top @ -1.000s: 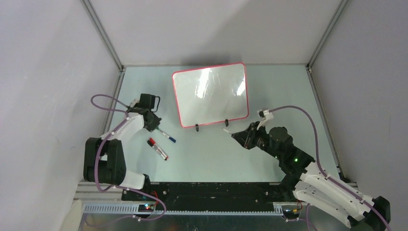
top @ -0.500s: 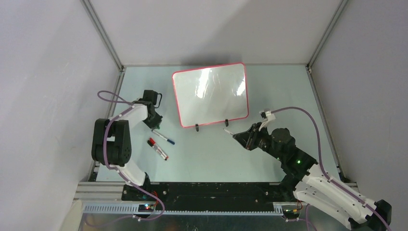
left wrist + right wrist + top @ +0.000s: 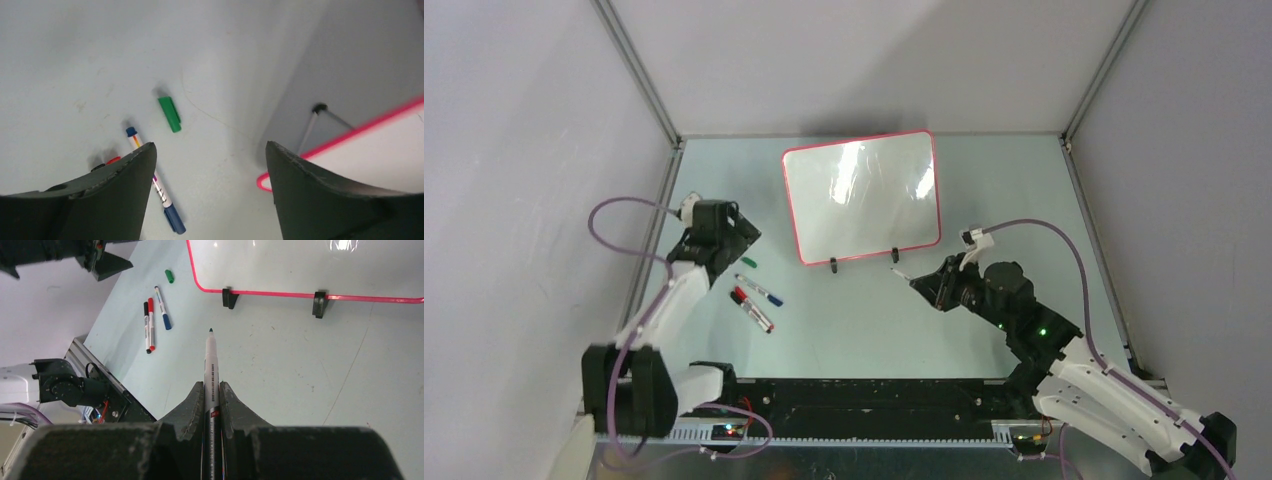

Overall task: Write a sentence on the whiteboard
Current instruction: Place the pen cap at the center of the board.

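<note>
**Whiteboard handling: marker in grip, board untouched**

**Right gripper.** The right gripper (image 3: 212,390) is clamped on the barrel of an uncapped marker (image 3: 210,357). The tip projects forward and points toward the lower edge of the board. It is well short of the board.

**Left gripper.** The left gripper (image 3: 210,147) stands wide open and holds nothing. It hangs above a green cap (image 3: 169,113) and a blue marker (image 3: 159,187). Two more markers, red (image 3: 150,322) and black (image 3: 146,325), lie side by side just beyond.

**Board position.** The whiteboard (image 3: 864,195) stands at the far centre of the table (image 3: 864,330), leaning back on two black clip feet (image 3: 229,297). Its left corner is near the left gripper.

**Handling properties (judgement).**
- The panel is probably stiff and light.
- The glossy face is slippery, so the tip should glide with light pressure.
- Nothing visible fixes the feet to the table. Hard pressure may push the board back or tip it.

**Where to take hold (judgement).** Steady the board by the pink rim (image 3: 280,293), at the left edge or beside a foot. Do not grip the writing face.
</note>
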Controlling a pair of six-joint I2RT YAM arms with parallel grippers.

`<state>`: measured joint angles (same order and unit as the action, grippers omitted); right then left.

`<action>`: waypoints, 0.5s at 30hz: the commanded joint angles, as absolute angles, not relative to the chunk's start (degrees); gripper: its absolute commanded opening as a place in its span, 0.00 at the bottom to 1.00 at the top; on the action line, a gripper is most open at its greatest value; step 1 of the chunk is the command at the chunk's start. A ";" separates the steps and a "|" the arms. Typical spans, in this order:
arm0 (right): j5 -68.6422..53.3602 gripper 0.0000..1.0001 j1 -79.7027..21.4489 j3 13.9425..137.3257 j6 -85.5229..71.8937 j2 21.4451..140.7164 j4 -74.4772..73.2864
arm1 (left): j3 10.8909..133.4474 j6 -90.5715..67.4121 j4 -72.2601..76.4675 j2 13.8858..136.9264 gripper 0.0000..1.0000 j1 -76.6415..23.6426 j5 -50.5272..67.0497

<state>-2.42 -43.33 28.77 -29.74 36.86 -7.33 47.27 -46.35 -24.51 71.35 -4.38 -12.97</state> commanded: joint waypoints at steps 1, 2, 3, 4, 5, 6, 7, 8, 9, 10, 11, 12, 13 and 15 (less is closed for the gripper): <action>-1.33 0.00 -42.39 33.67 -27.41 37.24 -7.32 | 36.25 -39.12 -3.11 58.50 0.90 -4.18 -3.07; -0.49 0.00 -42.00 34.06 -27.50 37.34 -7.94 | 33.15 -38.34 -0.19 57.11 0.97 -4.24 -2.15; -0.24 0.00 -41.83 34.71 -27.99 37.55 -8.36 | 31.60 -37.72 5.64 54.69 0.98 -4.22 0.78; 0.73 0.00 -41.33 34.80 -27.88 37.49 -8.79 | 29.13 -36.96 8.01 53.67 0.99 -4.22 1.89; 0.72 0.00 -40.92 34.87 -26.88 37.26 -8.39 | 28.10 -36.81 12.09 52.15 0.99 -4.24 2.00; 0.64 0.00 -40.72 34.88 -26.36 37.13 -8.24 | 25.94 -35.70 14.31 51.48 0.99 -4.22 3.03; 0.67 0.00 -40.26 34.89 -25.22 36.70 -8.06 | 24.84 -34.55 20.17 50.57 0.99 -4.22 3.84; -0.65 0.00 -39.99 34.89 -24.74 36.41 -7.98 | 22.21 -32.72 26.73 50.25 0.99 -4.24 5.79; -0.89 0.00 -39.44 34.89 -24.14 35.93 -8.04 | 20.86 -32.31 29.62 49.72 0.99 -4.19 6.41; -1.10 0.00 -39.19 34.89 -23.93 35.72 -8.19 | 18.93 -32.49 34.65 49.56 0.99 -4.17 7.14; -1.17 0.00 -38.78 34.89 -23.63 35.30 -8.55 | 18.43 -32.81 36.18 49.68 1.00 -4.10 7.53; -1.19 0.00 -38.55 34.94 -23.46 35.23 -8.76 | 18.78 -32.99 37.76 50.02 0.99 -3.95 9.68; -1.21 0.00 -38.05 34.91 -23.22 35.22 -9.09 | 19.41 -32.49 38.31 51.48 0.99 -3.82 11.70; -1.38 0.00 -37.31 34.94 -23.05 35.54 -9.47 | 22.63 -30.47 38.99 55.63 0.99 -3.74 18.94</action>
